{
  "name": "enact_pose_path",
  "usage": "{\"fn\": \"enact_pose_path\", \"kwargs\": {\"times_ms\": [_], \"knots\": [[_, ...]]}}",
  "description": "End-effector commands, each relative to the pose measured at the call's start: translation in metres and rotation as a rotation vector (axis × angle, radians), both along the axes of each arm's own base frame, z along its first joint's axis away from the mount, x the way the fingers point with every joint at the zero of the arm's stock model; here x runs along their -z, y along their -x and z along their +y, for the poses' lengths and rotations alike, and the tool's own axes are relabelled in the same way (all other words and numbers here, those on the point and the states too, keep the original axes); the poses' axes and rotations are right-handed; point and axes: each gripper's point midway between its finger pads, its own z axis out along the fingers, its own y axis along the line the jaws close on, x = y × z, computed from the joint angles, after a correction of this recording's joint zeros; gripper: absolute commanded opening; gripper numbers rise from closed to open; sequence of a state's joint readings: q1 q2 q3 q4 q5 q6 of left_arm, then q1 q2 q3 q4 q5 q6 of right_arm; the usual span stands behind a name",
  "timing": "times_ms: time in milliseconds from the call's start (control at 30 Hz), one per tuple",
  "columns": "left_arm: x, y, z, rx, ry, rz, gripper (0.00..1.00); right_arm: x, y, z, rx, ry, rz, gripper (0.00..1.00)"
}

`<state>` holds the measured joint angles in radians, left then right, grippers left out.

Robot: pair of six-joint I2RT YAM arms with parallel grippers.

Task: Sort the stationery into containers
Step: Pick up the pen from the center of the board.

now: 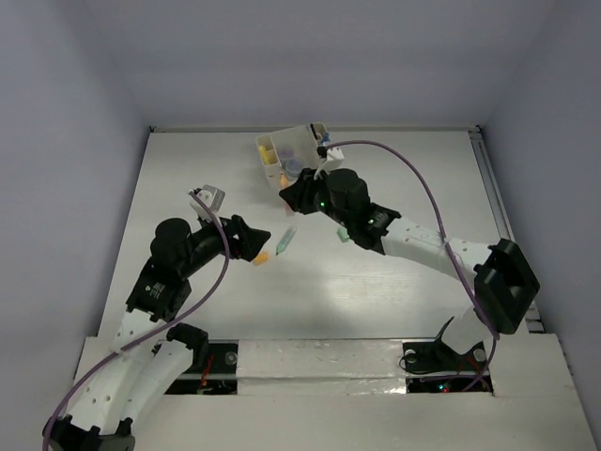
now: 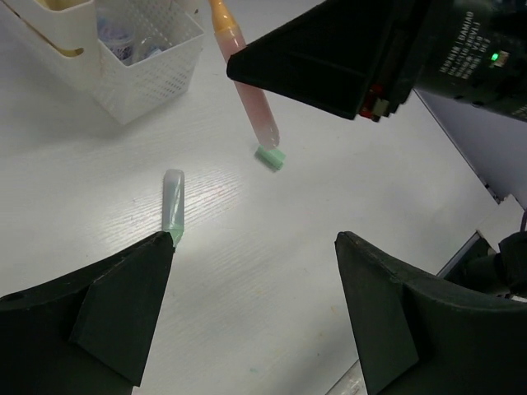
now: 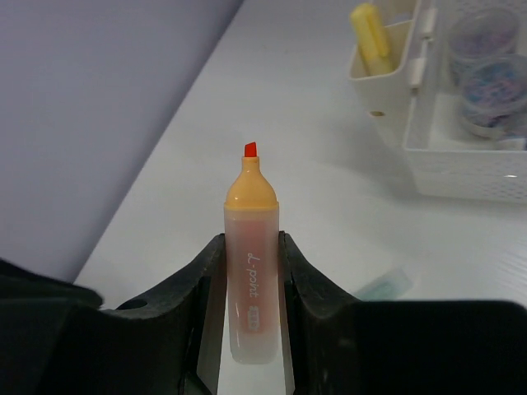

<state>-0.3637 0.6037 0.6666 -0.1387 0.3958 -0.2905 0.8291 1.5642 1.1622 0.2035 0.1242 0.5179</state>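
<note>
Right gripper (image 3: 251,247) clenched on orange highlighter (image 3: 251,193), tip bare, just near of organizer (image 3: 387,90) at far centre. Bring highlighter to left gripper and hand it over. Left gripper (image 2: 254,243) released.

Robot lab: plain-walled white table (image 1: 394,291)

Right gripper (image 1: 289,194) sits just short of cream organizer (image 1: 305,139). Light green marker (image 1: 286,241) lies between it and left gripper (image 1: 263,247). Green block (image 1: 340,235) lies on near side of right gripper, beside its wrist.
</note>
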Motion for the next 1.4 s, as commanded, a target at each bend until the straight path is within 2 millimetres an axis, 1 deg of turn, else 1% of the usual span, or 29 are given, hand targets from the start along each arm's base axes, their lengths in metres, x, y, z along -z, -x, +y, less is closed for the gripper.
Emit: {"fn": "enact_pose_path", "kwargs": {"times_ms": [0,67,100,133,167,200,233,267,300,333,400,433,533,567,600,700,733,767,867,1033,1100,1167,1200,1233,1267,1333,1367], "knots": [[-0.009,-0.008,0.004,-0.026,0.02,-0.035,0.77,-0.053,0.023,0.036,-0.11,-0.166,-0.088,0.0],[-0.008,-0.008,0.003,-0.026,0.021,-0.03,0.75,-0.061,0.031,0.045,-0.129,-0.196,-0.099,0.0],[-0.008,-0.01,0.005,-0.033,0.022,-0.031,0.73,-0.061,0.034,0.049,-0.139,-0.206,-0.097,0.0],[-0.006,-0.011,0.004,-0.031,0.02,-0.026,0.69,-0.062,0.04,0.055,-0.159,-0.219,-0.098,0.0],[-0.006,-0.011,0.004,-0.03,0.021,-0.024,0.66,-0.066,0.041,0.057,-0.167,-0.236,-0.102,0.0],[-0.006,-0.011,0.004,-0.03,0.021,-0.023,0.65,-0.068,0.046,0.062,-0.182,-0.241,-0.103,0.0],[-0.006,-0.011,0.004,-0.028,0.021,-0.024,0.65,-0.068,0.046,0.063,-0.185,-0.243,-0.101,0.0],[-0.006,-0.011,0.004,-0.029,0.023,-0.025,0.64,-0.073,0.052,0.068,-0.203,-0.259,-0.106,0.0],[-0.006,-0.011,0.004,-0.03,0.023,-0.029,0.62,-0.074,0.057,0.073,-0.217,-0.264,-0.106,0.0],[-0.007,-0.011,0.004,-0.033,0.024,-0.031,0.6,-0.074,0.057,0.074,-0.219,-0.267,-0.105,0.01],[-0.007,-0.012,0.005,-0.039,0.023,-0.03,0.55,-0.076,0.068,0.082,-0.249,-0.277,-0.1,0.01],[-0.007,-0.012,0.005,-0.039,0.023,-0.031,0.5,-0.077,0.068,0.082,-0.247,-0.281,-0.101,0.01],[-0.008,-0.011,0.005,-0.036,0.026,-0.035,0.43,-0.076,0.078,0.09,-0.273,-0.282,-0.094,0.01],[-0.008,-0.012,0.005,-0.038,0.025,-0.036,0.42,-0.077,0.078,0.09,-0.273,-0.285,-0.097,0.02],[-0.007,-0.014,0.008,-0.051,0.025,-0.032,0.4,-0.077,0.083,0.092,-0.284,-0.288,-0.095,0.02],[-0.006,-0.015,0.008,-0.056,0.022,-0.027,0.37,-0.079,0.084,0.091,-0.287,-0.292,-0.098,0.02],[-0.006,-0.015,0.008,-0.056,0.021,-0.025,0.36,-0.08,0.089,0.094,-0.298,-0.294,-0.099,0.02],[-0.005,-0.015,0.008,-0.056,0.02,-0.026,0.35,-0.082,0.09,0.093,-0.298,-0.295,-0.1,0.02],[-0.003,-0.016,0.007,-0.054,0.017,-0.016,0.31,-0.083,0.098,0.098,-0.317,-0.301,-0.103,0.02],[-0.001,-0.017,0.009,-0.064,0.013,-0.008,0.22,-0.086,0.098,0.097,-0.316,-0.301,-0.113,0.02],[-0.001,-0.018,0.01,-0.071,0.01,-0.008,0.2,-0.086,0.102,0.099,-0.323,-0.298,-0.111,0.02],[-0.001,-0.019,0.011,-0.08,0.004,-0.005,0.06,-0.088,0.103,0.098,-0.328,-0.297,-0.116,0.02],[0.0,-0.021,0.015,-0.103,-0.004,-0.005,0.0,-0.088,0.104,0.098,-0.332,-0.292,-0.12,0.03],[-0.002,-0.021,0.017,-0.111,-0.007,-0.011,0.0,-0.09,0.105,0.096,-0.332,-0.291,-0.123,0.03],[-0.003,-0.02,0.017,-0.115,-0.004,-0.015,0.0,-0.088,0.106,0.095,-0.333,-0.281,-0.119,0.04],[-0.007,-0.019,0.018,-0.119,-0.002,-0.03,0.0,-0.086,0.107,0.091,-0.333,-0.256,-0.127,0.13],[-0.008,-0.019,0.019,-0.12,-0.003,-0.034,0.0,-0.09,0.108,0.085,-0.329,-0.245,-0.14,0.24]]}}
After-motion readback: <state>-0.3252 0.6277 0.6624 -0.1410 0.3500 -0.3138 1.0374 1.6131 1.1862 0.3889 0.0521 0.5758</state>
